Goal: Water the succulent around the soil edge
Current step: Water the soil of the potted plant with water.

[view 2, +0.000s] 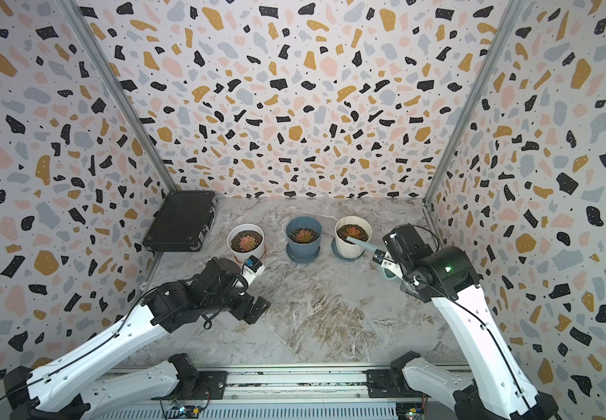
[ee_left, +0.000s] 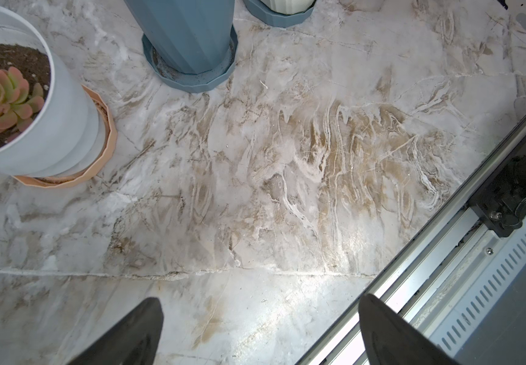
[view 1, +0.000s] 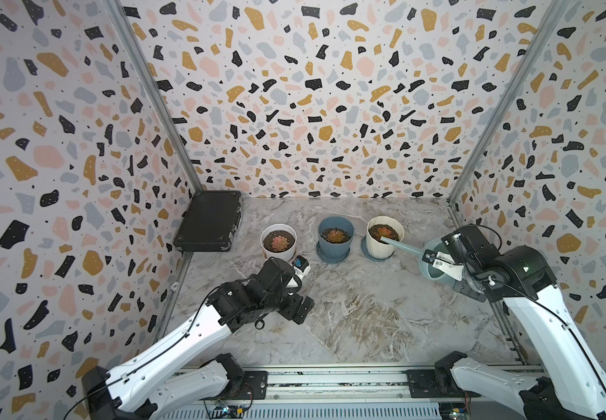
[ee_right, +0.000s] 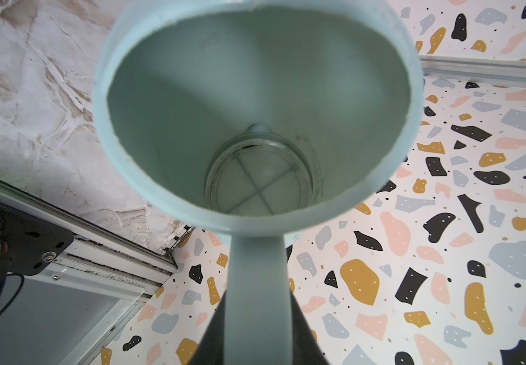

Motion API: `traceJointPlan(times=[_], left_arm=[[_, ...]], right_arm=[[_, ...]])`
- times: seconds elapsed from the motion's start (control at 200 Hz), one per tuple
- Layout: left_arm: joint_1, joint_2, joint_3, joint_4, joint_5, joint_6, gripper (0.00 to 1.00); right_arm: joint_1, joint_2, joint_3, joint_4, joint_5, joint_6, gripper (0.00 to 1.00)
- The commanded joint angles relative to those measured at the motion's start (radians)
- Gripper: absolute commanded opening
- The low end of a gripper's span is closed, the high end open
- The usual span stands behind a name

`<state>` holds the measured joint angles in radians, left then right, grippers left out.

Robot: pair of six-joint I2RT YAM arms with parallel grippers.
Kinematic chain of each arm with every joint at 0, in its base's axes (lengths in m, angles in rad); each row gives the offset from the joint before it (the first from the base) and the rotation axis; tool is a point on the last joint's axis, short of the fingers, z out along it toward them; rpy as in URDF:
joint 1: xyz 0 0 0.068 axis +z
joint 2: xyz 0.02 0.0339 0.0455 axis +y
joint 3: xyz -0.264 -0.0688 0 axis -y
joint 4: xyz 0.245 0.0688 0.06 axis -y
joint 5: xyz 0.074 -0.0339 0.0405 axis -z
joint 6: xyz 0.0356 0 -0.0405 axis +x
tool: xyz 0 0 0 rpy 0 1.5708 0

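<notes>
Terrazzo-print walls close in your marble-pattern tabletop (view 1: 349, 320). Landmark: the cream pot (view 1: 385, 236), last in a row beside the blue pot (view 1: 335, 238) and white pot (view 1: 279, 243). Your pale teal watering can (view 1: 436, 263) is tilted, its spout over the cream pot's soil beside the reddish succulent (view 1: 384, 230). Right gripper (ee_right: 257, 319) is clamped on the can's handle. Left gripper (ee_left: 260, 331) is spread wide, holding nothing, near the white pot.

No legible text, label, brand, number or sign appears on any pot, case, arm or wall in these views.
</notes>
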<state>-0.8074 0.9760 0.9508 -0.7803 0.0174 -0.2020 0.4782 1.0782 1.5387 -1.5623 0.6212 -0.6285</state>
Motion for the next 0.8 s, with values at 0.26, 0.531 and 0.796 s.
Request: traceJointPlan(times=[0.26, 0.531, 0.796], left_arm=[[-0.004, -0.009, -0.012, 0.015, -0.009, 0.006, 0.99], [-0.004, -0.007, -0.012, 0.015, -0.012, 0.007, 0.99], [-0.004, -0.013, -0.015, 0.014, -0.013, 0.009, 0.99]], right_arm=[[0.005, -0.057, -0.033, -0.021, 0.055, 0.034, 0.0], [0.005, -0.066, -0.031, -0.023, 0.085, 0.044, 0.0], [0.005, -0.078, -0.043, -0.035, 0.111, 0.05, 0.0]])
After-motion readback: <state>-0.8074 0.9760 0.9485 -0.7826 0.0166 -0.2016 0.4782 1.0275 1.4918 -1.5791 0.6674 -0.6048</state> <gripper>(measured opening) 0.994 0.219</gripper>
